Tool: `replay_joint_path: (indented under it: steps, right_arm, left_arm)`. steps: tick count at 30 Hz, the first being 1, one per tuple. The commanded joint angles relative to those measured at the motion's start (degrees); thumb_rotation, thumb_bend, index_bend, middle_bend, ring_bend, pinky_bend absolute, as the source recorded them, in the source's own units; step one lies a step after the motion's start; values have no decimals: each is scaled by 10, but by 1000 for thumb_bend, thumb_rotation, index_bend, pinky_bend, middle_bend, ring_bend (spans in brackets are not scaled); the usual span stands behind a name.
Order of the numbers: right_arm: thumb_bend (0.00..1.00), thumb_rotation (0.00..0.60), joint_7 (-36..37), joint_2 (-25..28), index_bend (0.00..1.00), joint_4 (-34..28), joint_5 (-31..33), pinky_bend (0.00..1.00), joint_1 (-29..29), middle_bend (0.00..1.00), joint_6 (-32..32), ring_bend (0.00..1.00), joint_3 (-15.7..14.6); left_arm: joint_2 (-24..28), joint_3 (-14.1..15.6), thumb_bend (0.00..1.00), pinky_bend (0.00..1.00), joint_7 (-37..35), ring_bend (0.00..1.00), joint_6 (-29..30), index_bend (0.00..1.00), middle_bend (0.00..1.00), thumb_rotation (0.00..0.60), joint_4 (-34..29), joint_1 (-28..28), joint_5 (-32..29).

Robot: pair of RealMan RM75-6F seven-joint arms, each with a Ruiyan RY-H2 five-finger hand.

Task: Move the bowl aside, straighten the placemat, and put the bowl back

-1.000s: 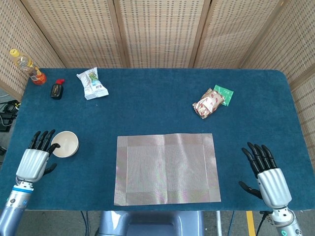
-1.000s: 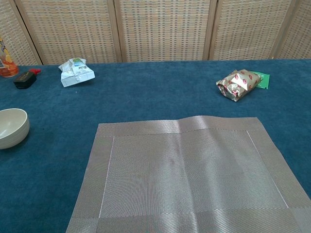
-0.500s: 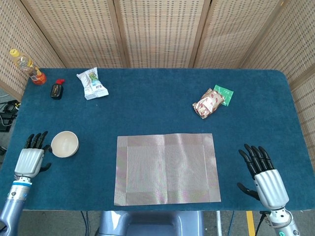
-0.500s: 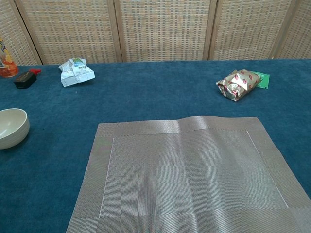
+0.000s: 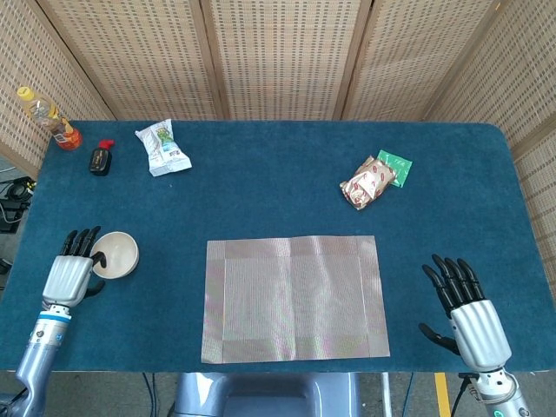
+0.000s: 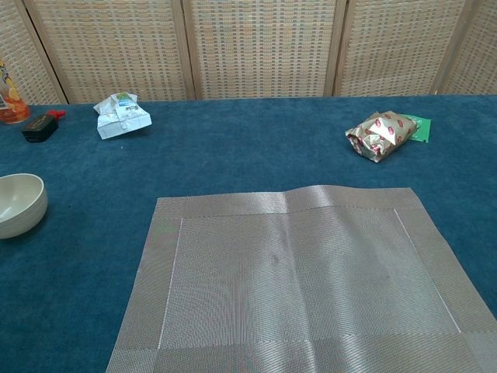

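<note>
- Blue carpet-like cloth covers the whole surface (image 5: pixel 278 174), which is backed by woven screens.
- Nearest the robot, the right hand (image 5: pixel 467 306) hovers over the near right corner of the surface, fingers spread and pointing away, holding nothing. It is well apart from the placemat. The chest view does not show it.
- The grey woven placemat (image 5: pixel 294 298) lies flat in the near middle, its edges roughly square with the surface edge. In the chest view the placemat (image 6: pixel 299 284) shows a slight raised fold along its far edge.
- The left hand (image 5: pixel 71 270) is at the near left, fingers apart and pointing away. Its fingertips reach the left rim of the bowl; whether they grip it or only touch it cannot be told.
- The cream bowl (image 5: pixel 115 254) stands upright on the cloth, left of the placemat and apart from it. In the chest view the bowl (image 6: pixel 19 203) sits at the left edge; nothing shows inside it in either view.
- Farther off on the right, a crumpled shiny snack bag (image 5: pixel 368 182) lies with a small green packet (image 5: pixel 397 163) just behind it, touching.
- On the far left, a white and green packet (image 5: pixel 162 148) lies on its side.
- Left of that is a small black bottle with a red cap (image 5: pixel 101 158), lying down.
- At the far left corner stands a bottle with a yellow cap (image 5: pixel 48 115) and orange liquid inside.
</note>
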Motion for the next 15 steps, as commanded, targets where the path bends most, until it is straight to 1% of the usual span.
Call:
replay_joint_path:
  steps: [1,5,12,15]
  right_arm:
    - [211,600,0,0,28,0,-1,0,0,0,-1,0,0]
    - [211,600,-2,-1,28,-1,-3,0,0,0,-1,0,-2]
    - [211,600,1,1,28,-1,-3,0,-1,0,2,0,-1]
    - [211,600,1,1,28,-1,-4,0,-1,0,1,0,-2]
  left_arm:
    - [3,1,217,0,-10,0,11,502,0,600,-5,3,9]
    - [6,-3,217,0,-16,0,14,509,0,600,-5,2,10]
    - [-1,-4,216,0,8,0,-20,531,0,600,1,-6,0]
    - [-7,-7,217,0,13,0,-26,546,0,600,4,-8,-3]
